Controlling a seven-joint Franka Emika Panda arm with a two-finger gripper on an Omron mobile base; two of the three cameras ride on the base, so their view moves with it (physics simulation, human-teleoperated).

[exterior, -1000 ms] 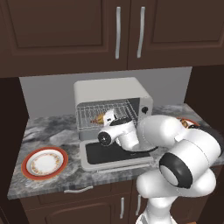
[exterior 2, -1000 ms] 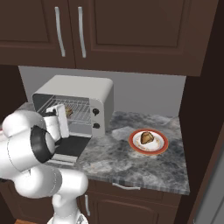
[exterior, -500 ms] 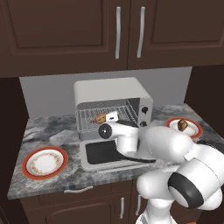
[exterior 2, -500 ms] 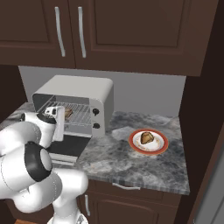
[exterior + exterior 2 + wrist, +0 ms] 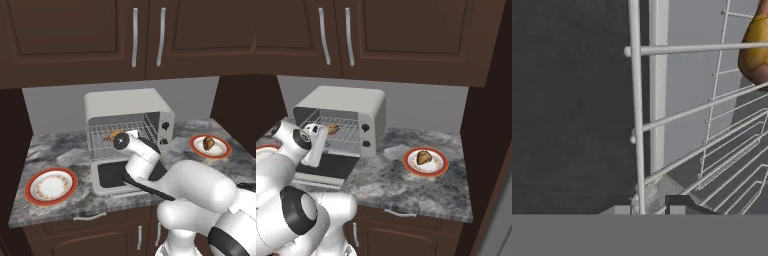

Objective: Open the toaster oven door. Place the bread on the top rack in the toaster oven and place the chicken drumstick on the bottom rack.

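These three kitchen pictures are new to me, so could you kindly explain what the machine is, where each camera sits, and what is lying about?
It is a simulated kitchen. The white machine is a robot arm on a driving base. Two pictures come from cameras on that base, behind the arm on its left and on its right; the third comes from a camera on its hand.

On the marble counter stands the toaster oven, its door folded down flat. The chicken drumstick lies on the top rack, with the arm's hand right beside it. In the hand picture the rack's wires run close by, with the chicken drumstick at the upper right corner.

A plate to the right holds the bread. An empty plate sits to the left.

Whether the fingers grip anything cannot be told.
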